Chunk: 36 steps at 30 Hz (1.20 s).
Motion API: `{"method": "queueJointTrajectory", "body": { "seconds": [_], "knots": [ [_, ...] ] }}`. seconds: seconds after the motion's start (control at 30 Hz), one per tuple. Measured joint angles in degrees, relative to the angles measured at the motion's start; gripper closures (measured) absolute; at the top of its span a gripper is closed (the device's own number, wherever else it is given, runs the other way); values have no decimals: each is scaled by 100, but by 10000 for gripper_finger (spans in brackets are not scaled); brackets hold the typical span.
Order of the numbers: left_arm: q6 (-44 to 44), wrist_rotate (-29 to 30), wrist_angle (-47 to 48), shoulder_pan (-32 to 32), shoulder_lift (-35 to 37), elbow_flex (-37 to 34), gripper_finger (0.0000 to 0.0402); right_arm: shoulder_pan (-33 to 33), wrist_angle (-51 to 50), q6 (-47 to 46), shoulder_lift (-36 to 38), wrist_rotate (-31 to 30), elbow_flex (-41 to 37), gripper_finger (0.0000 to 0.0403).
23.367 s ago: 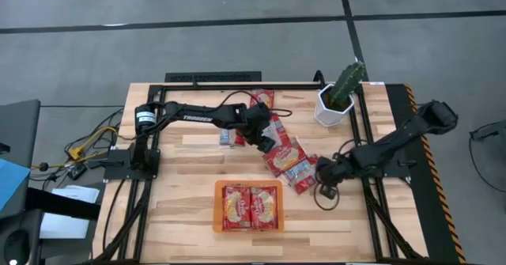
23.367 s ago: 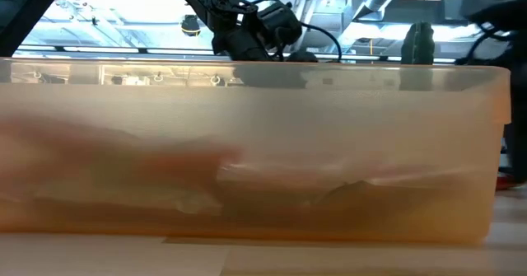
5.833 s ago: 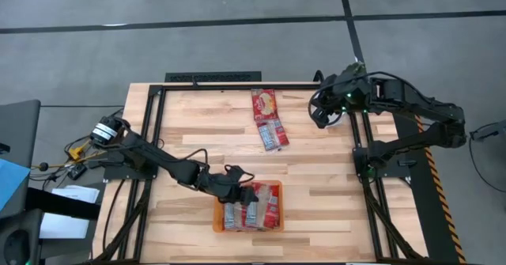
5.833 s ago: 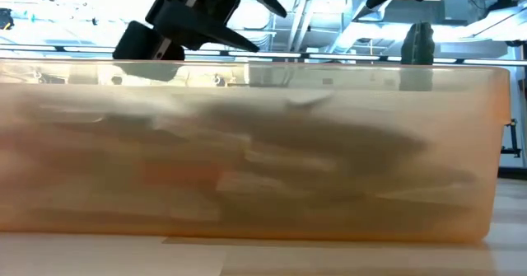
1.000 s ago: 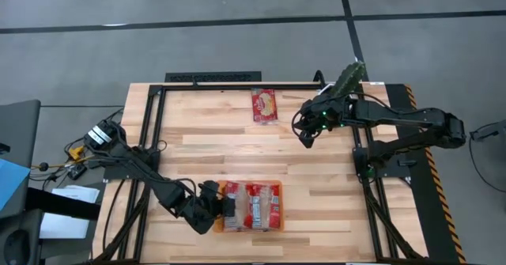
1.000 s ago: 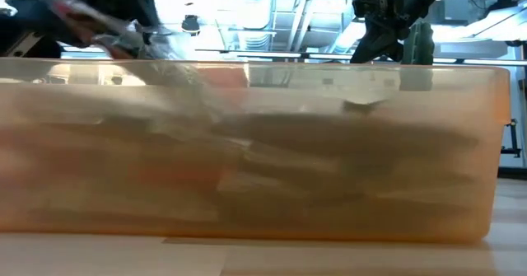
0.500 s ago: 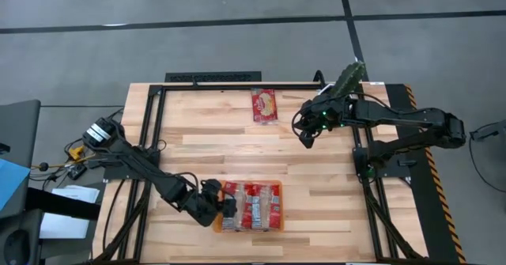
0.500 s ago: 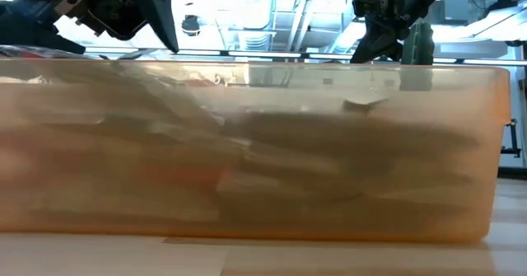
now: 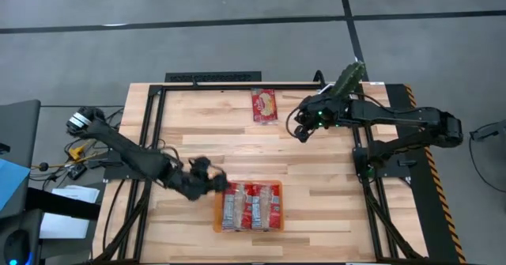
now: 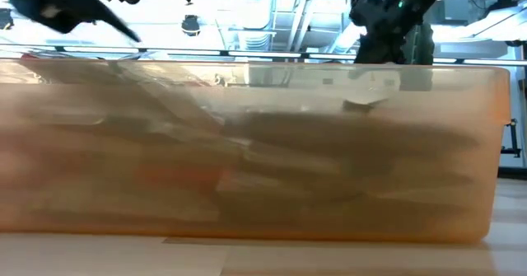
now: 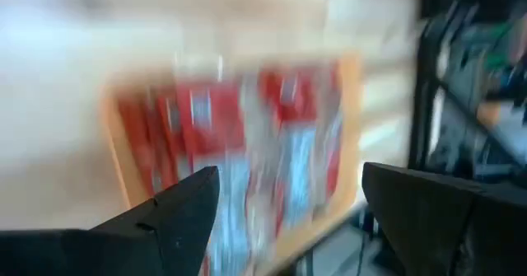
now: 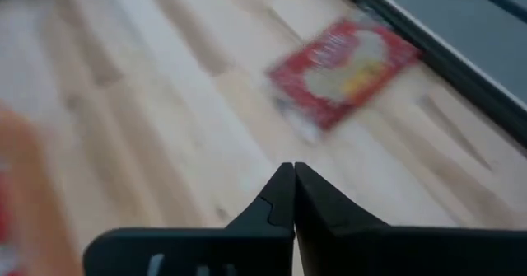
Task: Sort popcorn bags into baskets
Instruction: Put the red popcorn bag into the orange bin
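The orange tray (image 9: 217, 210) sits near the table's near edge and holds several red and silver popcorn bags (image 9: 251, 206) lying flat. In the low view its wall (image 10: 247, 144) fills the picture. One more red bag (image 9: 265, 105) lies flat near the far edge and shows ahead in the right wrist view (image 12: 342, 68). My left gripper (image 9: 215, 177) hovers open and empty just off the tray's far left corner, with the tray's bags (image 11: 247, 144) beyond its fingers. My right gripper (image 9: 300, 132) is shut and empty, to the right of the lone bag.
A white pot with a cactus (image 9: 345, 85) stands at the far right corner, behind my right arm. A black frame rail (image 9: 213, 78) runs along the far edge. Bare wood lies between the tray and the lone bag.
My left gripper has risen from the tray's left end and drawn back toward the far edge, now above and beyond the tray's far left corner. A packet that showed slanting over the tray's left rim now lies lower inside the tray.
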State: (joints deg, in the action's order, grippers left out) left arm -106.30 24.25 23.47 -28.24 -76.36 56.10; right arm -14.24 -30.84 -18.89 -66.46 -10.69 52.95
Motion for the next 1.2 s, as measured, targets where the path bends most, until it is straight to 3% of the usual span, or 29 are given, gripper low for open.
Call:
{"method": "queueJointTrajectory", "body": {
  "seconds": [0.13, 0.2, 0.27, 0.4, 0.53, 0.63, 0.73, 1.0, 1.2],
  "knots": [
    [857, 591, 829, 849, 597, 0, 116, -195, 387, -14, -510, -128, 9, 392],
    [1688, 453, 1019, 1568, 794, 0, 116, -312, 616, -5, -890, -126, 0, 392],
    [2732, 37, 946, 2375, 936, -39, 116, -445, 984, -13, -1328, -126, 4, 387],
    [4378, -1309, -328, 4159, 1000, -403, 116, -766, 1355, -139, -2119, -115, 23, 379],
    [4934, -2493, -1711, 5737, 740, -1007, 116, -1074, 1432, -167, -2674, 74, 244, 384],
    [5035, -3275, -2689, 6554, 251, -1356, 116, -1275, 1417, -168, -2999, 125, 456, 389],
    [5173, -3829, -3274, 6956, -380, -1421, 116, -1439, 1493, -169, -3352, 137, 745, 388],
    [4845, -4452, -4515, 7153, -1906, -1423, 116, -1593, 1011, -161, -4401, 239, 1661, 384],
    [4504, -4652, -5084, 7090, -2463, -1423, 116, -1455, 933, 13, -4920, 863, 2216, 385]
  ]
}}
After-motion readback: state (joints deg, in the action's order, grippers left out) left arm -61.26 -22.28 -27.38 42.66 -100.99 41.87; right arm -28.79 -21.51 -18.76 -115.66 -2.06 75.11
